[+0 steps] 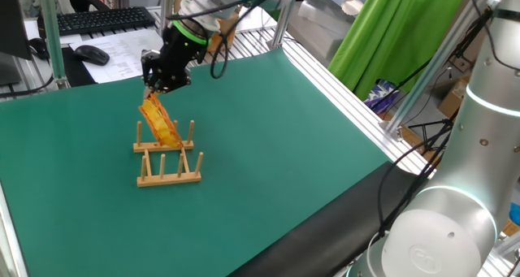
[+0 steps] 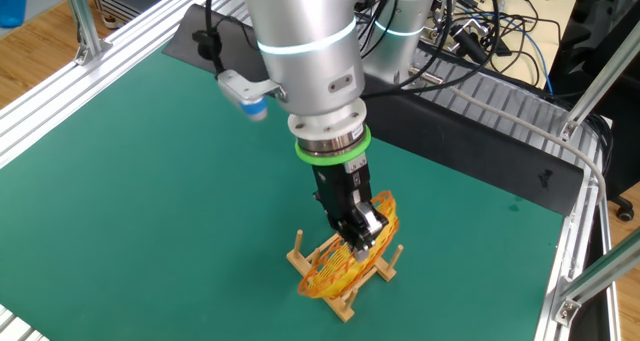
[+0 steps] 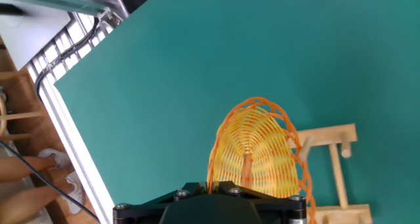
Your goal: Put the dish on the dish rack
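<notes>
The dish (image 1: 159, 121) is a yellow-orange woven wicker plate, held on edge and tilted. Its lower rim sits between the pegs of the light-wood dish rack (image 1: 169, 157) on the green mat. My gripper (image 1: 153, 88) is shut on the dish's upper rim. From the other side, the dish (image 2: 345, 258) leans across the dish rack (image 2: 345, 294) under my gripper (image 2: 362, 233). In the hand view the dish (image 3: 258, 152) fills the lower middle, its rim pinched between my jaws, with part of the dish rack (image 3: 333, 165) to its right.
A keyboard (image 1: 101, 19) and mouse (image 1: 92, 54) lie on a desk beyond the mat's far edge. An aluminium frame (image 2: 580, 161) borders the mat. My own base (image 1: 455, 204) stands at the near right, and cables (image 2: 480, 31) lie behind the arm.
</notes>
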{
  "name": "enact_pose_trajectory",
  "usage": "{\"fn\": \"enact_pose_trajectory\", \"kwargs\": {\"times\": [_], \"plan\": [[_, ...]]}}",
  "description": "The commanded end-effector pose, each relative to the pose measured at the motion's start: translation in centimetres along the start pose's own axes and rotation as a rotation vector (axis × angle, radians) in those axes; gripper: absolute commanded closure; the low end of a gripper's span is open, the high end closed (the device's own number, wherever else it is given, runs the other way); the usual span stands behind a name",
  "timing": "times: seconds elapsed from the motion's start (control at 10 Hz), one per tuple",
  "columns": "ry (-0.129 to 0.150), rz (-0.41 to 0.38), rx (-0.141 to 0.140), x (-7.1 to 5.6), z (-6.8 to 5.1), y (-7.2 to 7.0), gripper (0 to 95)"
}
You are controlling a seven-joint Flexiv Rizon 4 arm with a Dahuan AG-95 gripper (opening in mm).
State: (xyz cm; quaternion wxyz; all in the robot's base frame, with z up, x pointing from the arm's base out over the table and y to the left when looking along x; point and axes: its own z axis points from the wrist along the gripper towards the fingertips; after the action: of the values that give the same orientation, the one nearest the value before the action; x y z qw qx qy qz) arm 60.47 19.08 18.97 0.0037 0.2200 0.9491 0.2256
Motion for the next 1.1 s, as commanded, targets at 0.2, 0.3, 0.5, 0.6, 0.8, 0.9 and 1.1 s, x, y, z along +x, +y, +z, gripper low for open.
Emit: {"fn": "enact_pose_trajectory", "kwargs": {"times": [0.2,0.3,0.5,0.6,0.8,0.9,1.1], "plan": [[-0.009,-0.01,-0.005,0.0,0.6,-0.3,95.0],[-0.018,-0.012,-0.009,0.3,0.9,-0.5,95.0],[-0.031,-0.011,-0.02,0.8,1.4,-1.0,95.0],[-0.034,-0.018,-0.022,0.9,1.5,-1.3,95.0],[-0.035,-0.02,-0.036,0.8,1.7,-1.6,95.0],[-0.034,-0.022,-0.046,0.7,1.8,-2.0,95.0],[-0.053,-0.038,-0.054,0.7,2.0,-2.3,95.0]]}}
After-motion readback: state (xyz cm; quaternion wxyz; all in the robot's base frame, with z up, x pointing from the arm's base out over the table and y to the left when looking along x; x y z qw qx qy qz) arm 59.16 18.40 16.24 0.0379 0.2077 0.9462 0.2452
